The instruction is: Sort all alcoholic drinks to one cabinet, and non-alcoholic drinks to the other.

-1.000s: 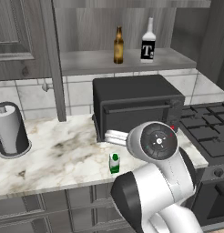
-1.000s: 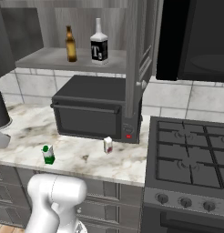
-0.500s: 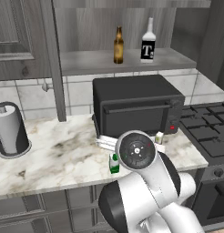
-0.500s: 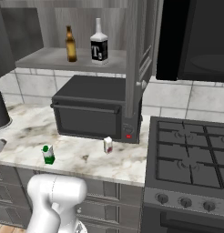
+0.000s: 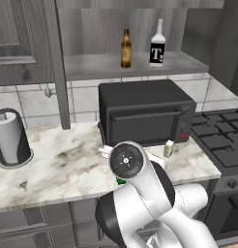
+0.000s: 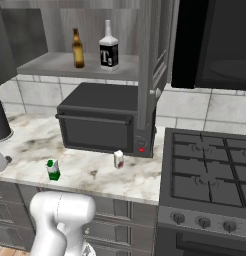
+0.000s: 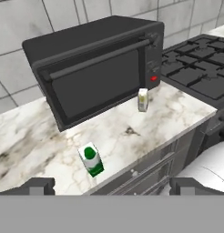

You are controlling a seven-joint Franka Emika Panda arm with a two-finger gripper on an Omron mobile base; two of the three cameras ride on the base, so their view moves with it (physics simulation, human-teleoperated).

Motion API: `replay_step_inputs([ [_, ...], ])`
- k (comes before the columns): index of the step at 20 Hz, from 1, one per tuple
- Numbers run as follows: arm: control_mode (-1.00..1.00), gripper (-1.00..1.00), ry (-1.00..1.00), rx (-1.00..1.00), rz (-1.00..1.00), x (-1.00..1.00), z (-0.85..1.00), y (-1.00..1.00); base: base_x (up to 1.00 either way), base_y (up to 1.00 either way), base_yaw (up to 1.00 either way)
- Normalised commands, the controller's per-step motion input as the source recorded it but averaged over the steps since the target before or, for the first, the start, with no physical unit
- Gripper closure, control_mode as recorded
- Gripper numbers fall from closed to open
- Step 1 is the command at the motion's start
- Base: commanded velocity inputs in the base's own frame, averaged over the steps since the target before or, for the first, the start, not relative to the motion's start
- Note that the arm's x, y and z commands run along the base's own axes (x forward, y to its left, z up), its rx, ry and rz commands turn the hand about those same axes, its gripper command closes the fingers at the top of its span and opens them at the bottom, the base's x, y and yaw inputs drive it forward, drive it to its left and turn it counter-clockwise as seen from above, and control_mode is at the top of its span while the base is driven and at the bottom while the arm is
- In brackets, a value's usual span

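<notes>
the jaws stand wide apart, empty, above the desk (image 7: 36,132) edge. just ahead stands a green-and-white carton (image 7: 91,159), a small white carton (image 7: 142,99) farther, contents unseen. high beyond, the open cabinet (image 5: 92,65) holds the beer bottle (image 5: 126,48) and clear bottle (image 5: 157,44).

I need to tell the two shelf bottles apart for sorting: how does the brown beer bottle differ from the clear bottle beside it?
The brown beer bottle is slim and amber throughout; the clear bottle is wider, with a white neck. The beer bottle is shorter; the clear bottle stands taller. The clear bottle carries a black label with a white "T"; the beer bottle's label is too small to read. Both stand upright on the open cabinet shelf, apart.
</notes>
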Motion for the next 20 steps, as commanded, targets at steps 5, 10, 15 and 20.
replay_step_inputs([
  [5, -1.0, -1.0, -0.01, 0.0, -0.1, 0.24, -0.24, 0.0, 0.0, 0.0, 0.0],
  [10, -1.0, -1.0, -0.01, 0.0, -0.09, 0.13, -0.31, 0.0, 0.0, 0.0, 0.0],
  [15, -1.0, -1.0, -0.01, 0.0, -0.11, 0.16, -0.23, 0.02, 0.0, 0.0, 0.0],
  [20, -1.0, -1.0, 0.0, -0.02, -0.16, 0.12, -0.12, 0.01, 0.0, 0.0, 0.0],
])
